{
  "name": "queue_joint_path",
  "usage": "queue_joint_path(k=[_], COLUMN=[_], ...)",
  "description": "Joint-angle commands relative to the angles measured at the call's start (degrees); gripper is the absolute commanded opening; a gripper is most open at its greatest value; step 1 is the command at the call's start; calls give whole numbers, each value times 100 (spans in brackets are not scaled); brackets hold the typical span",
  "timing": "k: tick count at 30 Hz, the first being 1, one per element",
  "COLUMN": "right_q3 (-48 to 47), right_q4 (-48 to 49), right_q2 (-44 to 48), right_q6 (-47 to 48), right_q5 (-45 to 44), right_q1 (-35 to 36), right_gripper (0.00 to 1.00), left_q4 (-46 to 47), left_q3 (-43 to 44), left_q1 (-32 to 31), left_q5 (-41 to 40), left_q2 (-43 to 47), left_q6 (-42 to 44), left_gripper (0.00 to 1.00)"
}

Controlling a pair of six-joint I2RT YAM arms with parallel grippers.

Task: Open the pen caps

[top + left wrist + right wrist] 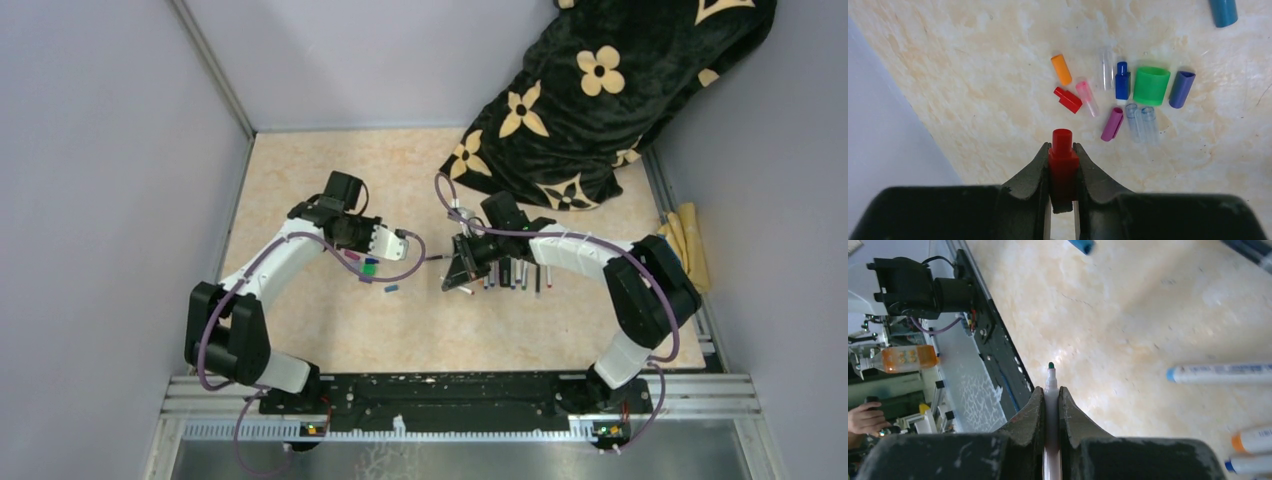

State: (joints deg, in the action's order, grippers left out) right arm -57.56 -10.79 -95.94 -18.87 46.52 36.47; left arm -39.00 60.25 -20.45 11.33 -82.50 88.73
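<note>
Seemingly midway, the left gripper (1063, 148) is pinching a freed red cap (1062, 137), loose caps (1151, 85) lying at one o'clock, while the right gripper (1050, 390) is clamping an uncapped pen (1050, 379), other pens (1220, 374) waiting at three o'clock.

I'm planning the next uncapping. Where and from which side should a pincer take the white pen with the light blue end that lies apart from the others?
Take the white pen at mid-barrel, straight down from above, closing across its narrow width. It lies flat with bare table along both long sides, so the pincer probably fits, and its blue end, likely the tail plug, stays free.
</note>
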Motion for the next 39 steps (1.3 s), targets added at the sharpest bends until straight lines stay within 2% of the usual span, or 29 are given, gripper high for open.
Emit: queue_joint_path(k=[1, 4, 8, 14, 20, 27, 35, 39], right_q3=[69, -37, -365, -401, -483, -898, -1556, -1848], right_q4=[-530, -480, -296, 331, 731, 1023, 1035, 1014], right_q2=[554, 645, 594, 568, 96, -661, -1418, -1791], right_q6=[235, 162, -95, -438, -556, -344, -30, 54], right_q5=[-112, -772, -2340, -3739, -4186, -4630, -4839, -4937], right_q1=[-292, -307, -307, -322, -414, -416, -419, -414], right_gripper=[0, 0, 0, 0, 0, 0, 0, 0], left_q4=[54, 35, 16, 64, 283, 379, 125, -284], left_q3=[14, 40, 267, 556, 337, 210, 467, 871], left_q1=[-14, -25, -87, -113, -171, -177, -145, -18], left_q5=[-486, -62, 739, 1077, 1214, 1184, 1251, 1549], left_q2=[-92, -150, -548, -1418, -1549, -1501, -1103, -815], left_q6=[202, 39, -731, -1654, -1794, -1861, -2071, -2395], left_gripper=[0, 0, 0, 11, 24, 54, 59, 66])
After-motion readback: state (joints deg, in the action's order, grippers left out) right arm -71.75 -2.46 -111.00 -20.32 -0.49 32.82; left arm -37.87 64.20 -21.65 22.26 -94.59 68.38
